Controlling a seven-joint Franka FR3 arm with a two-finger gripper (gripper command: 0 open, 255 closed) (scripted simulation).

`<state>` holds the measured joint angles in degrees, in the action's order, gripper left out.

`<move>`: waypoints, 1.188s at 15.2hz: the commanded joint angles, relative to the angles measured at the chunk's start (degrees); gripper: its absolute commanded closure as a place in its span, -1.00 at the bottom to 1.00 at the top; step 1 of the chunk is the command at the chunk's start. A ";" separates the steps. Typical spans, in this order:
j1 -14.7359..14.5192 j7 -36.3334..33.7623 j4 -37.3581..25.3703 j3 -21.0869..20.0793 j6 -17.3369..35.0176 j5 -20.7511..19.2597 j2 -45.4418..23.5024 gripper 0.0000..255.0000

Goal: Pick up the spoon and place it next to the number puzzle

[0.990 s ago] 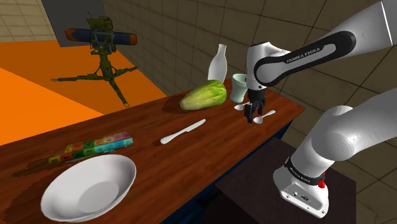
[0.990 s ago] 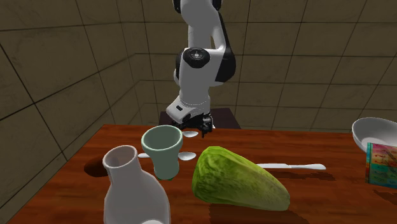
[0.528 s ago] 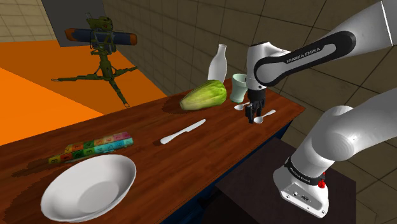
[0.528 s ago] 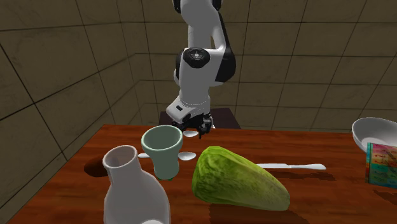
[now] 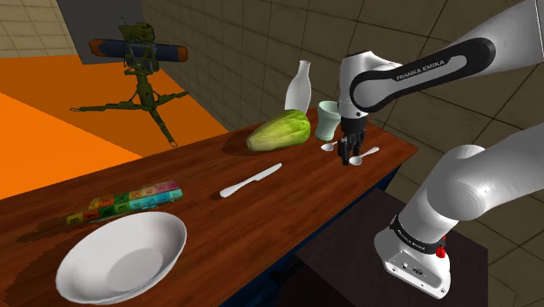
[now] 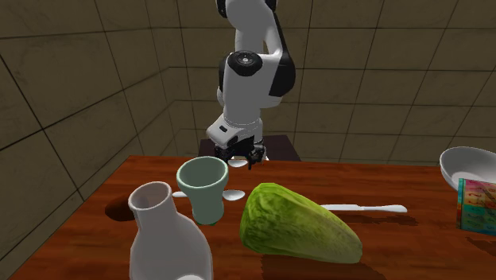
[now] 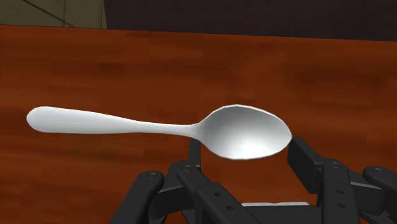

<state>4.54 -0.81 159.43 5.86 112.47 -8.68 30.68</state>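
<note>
Wrist view: gripper (image 7: 245, 151) clamped on the spoon (image 7: 159, 124), one finger at each end of its bowl.
The handle juts out sideways, along the line of the fingers. In the shoulder view the spoon is at the table's (image 5: 261, 231) right end near the cup (image 5: 328, 119); the number puzzle (image 5: 131, 201) lies far left, beyond the knife (image 5: 251, 180).

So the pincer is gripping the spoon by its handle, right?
Not quite. The pincer grips the spoon by its bowl, not its handle; the handle sticks out free to one side. The wrist view shows it.
</note>
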 commanded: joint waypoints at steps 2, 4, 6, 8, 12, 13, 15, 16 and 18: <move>-0.08 0.13 -1.17 -0.22 -2.88 0.24 1.67 1.00; -0.11 0.27 -2.15 -0.33 -4.82 0.38 2.64 1.00; -0.14 0.40 -3.18 -0.45 -6.72 0.50 3.51 1.00; -0.17 0.53 -4.26 -0.56 -8.58 0.62 4.29 1.00; -0.22 0.79 -6.55 -0.79 -12.18 0.85 5.62 1.00; -0.23 0.85 -7.15 -0.84 -13.06 0.91 5.90 1.00; -0.26 0.97 -8.38 -0.95 -14.80 1.01 6.40 1.00; -0.27 1.03 -9.02 -1.00 -15.65 1.06 6.63 1.00; -0.29 1.16 -10.31 -1.11 -17.34 1.15 7.02 1.00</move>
<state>4.20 0.17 149.85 4.71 95.98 -7.48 37.61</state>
